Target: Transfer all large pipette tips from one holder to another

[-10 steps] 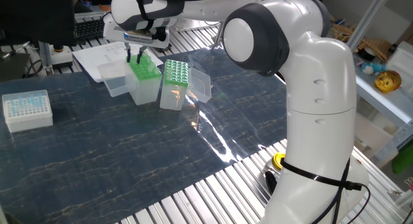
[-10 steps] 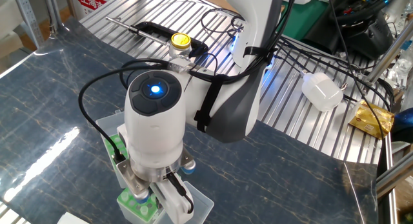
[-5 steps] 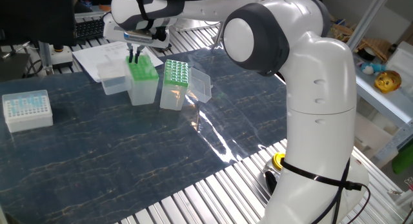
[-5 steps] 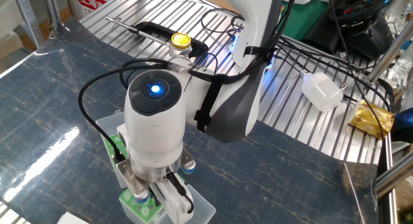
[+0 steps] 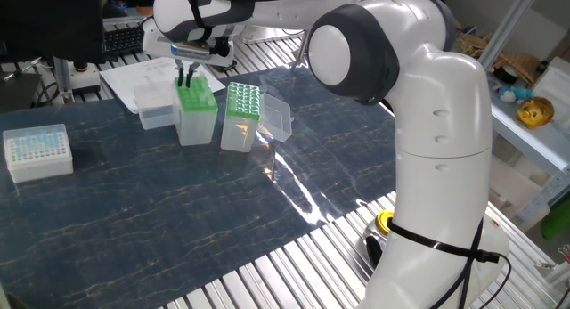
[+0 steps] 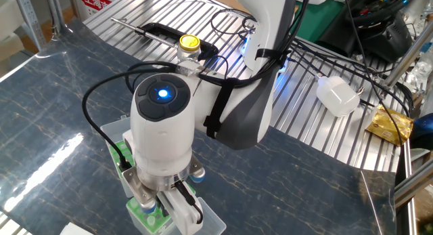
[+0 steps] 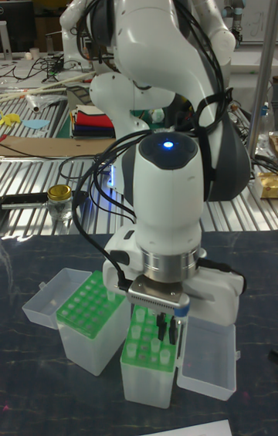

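Observation:
Two green racks stand side by side on clear boxes. The right-hand rack [image 5: 242,99] shows rows of pale dots, nearly all empty holes. My gripper [image 5: 186,78] hangs over the far end of the left-hand rack [image 5: 199,101], fingers drawn close together at its top. In the tall fixed view the gripper [image 7: 164,330] dips into the nearer rack [image 7: 145,351], where pale tips [image 7: 136,332] stand, and it appears shut on one of them, though the fingers hide that tip. The other fixed view shows the gripper [image 6: 150,209] mostly covered by the wrist above the rack [image 6: 143,220].
A white box of pale-blue tips [image 5: 37,150] sits at the left. Open clear lids [image 5: 153,106] [image 5: 278,118] flank the racks. Papers [image 5: 134,75] lie behind them. A yellow-capped jar [image 6: 189,44] stands on the metal slats near my base [image 5: 436,166].
The fingers have drawn together over the left rack since one second ago. That rack and its lid have shifted slightly to the left.

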Controlling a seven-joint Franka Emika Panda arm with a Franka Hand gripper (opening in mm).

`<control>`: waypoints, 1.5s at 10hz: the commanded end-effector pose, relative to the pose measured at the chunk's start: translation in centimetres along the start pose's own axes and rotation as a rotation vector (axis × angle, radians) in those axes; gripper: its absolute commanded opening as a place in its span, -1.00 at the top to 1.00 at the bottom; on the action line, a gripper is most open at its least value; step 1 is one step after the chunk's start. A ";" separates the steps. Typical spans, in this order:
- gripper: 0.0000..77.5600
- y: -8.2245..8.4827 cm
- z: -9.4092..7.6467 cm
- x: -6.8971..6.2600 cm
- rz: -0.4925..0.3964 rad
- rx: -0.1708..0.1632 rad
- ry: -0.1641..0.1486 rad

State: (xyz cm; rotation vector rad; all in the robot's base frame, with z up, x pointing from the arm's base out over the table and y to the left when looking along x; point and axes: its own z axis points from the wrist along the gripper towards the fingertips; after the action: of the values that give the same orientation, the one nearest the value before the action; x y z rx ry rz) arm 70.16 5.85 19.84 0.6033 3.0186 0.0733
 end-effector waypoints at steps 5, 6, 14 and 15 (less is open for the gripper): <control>0.97 -0.4 -4.6 -0.2 -0.030 0.024 0.001; 0.97 -0.4 -4.8 -0.2 -0.030 0.025 0.001; 0.97 -0.6 -8.4 -0.3 -0.021 0.029 0.004; 0.97 -0.5 -8.9 -0.4 -0.021 0.030 0.006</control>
State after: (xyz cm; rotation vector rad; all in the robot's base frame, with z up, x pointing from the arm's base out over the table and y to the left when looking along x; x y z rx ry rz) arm 69.45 5.31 25.87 0.5713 3.0382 0.0323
